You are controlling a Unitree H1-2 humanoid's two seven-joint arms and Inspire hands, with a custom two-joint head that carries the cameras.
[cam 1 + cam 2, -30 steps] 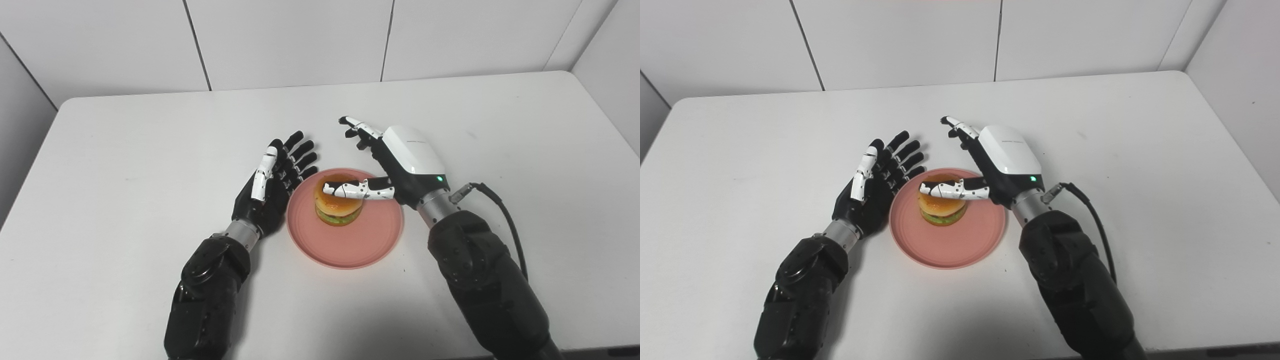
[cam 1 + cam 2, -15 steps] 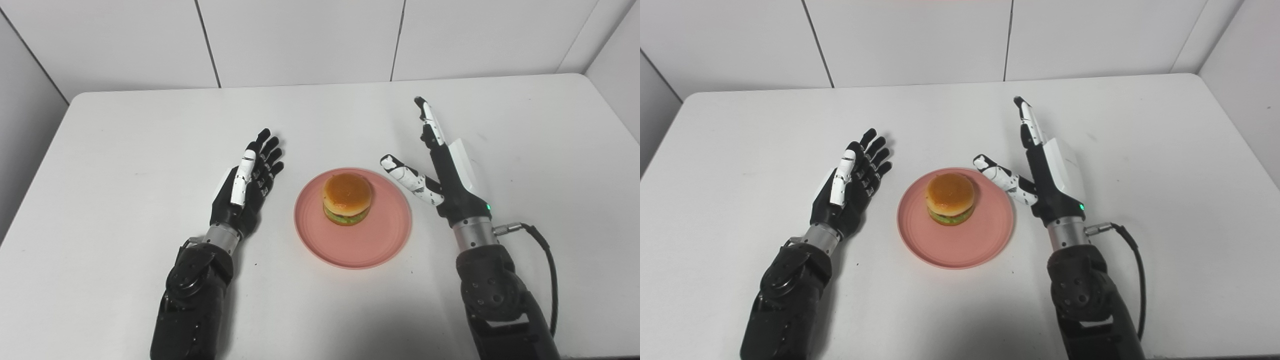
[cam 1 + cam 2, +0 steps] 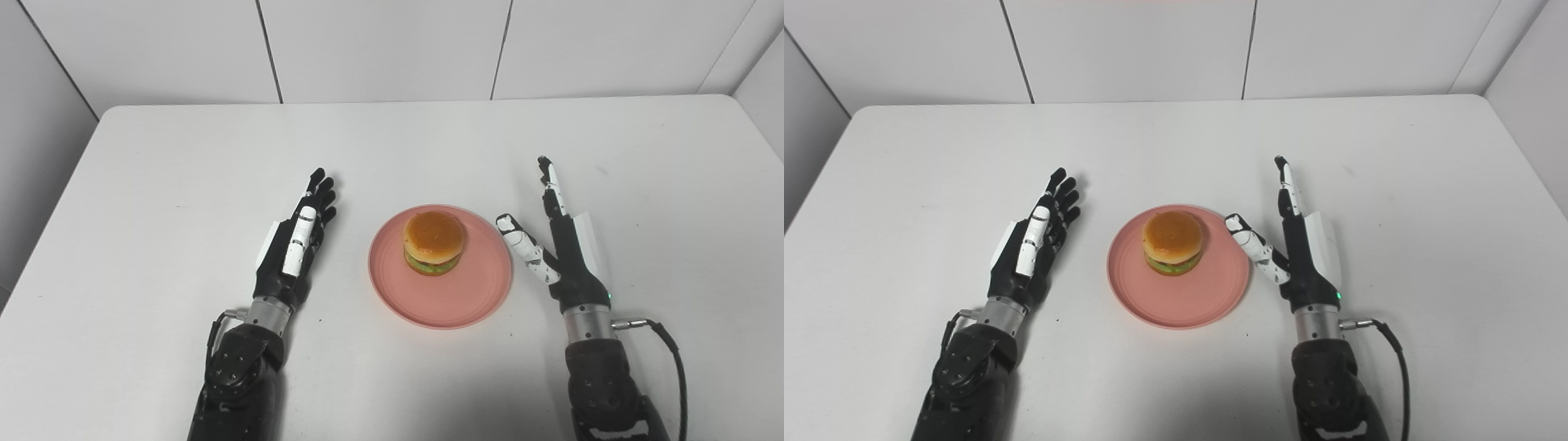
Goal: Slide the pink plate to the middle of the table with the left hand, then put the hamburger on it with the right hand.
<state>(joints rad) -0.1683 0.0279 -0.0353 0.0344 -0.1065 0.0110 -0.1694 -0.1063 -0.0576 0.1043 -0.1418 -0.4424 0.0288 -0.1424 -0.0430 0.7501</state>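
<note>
A pink plate [image 3: 471,294] lies at the middle of the white table [image 3: 184,153]. On its far half stands the hamburger [image 3: 433,242], upright, with a brown bun and green lettuce. My left hand [image 3: 295,248] rests to the left of the plate, fingers straight and apart, holding nothing. To the plate's right my right hand [image 3: 560,245] stands on edge, open, its thumb reaching toward the plate's rim without touching the hamburger.
White wall panels [image 3: 380,43] rise behind the table's far edge. A black cable [image 3: 670,349] runs from my right wrist toward the near edge.
My right hand let go of the hamburger and drew back to the right of the plate. My left hand pulled back left and nearer. The camera has shifted a little.
</note>
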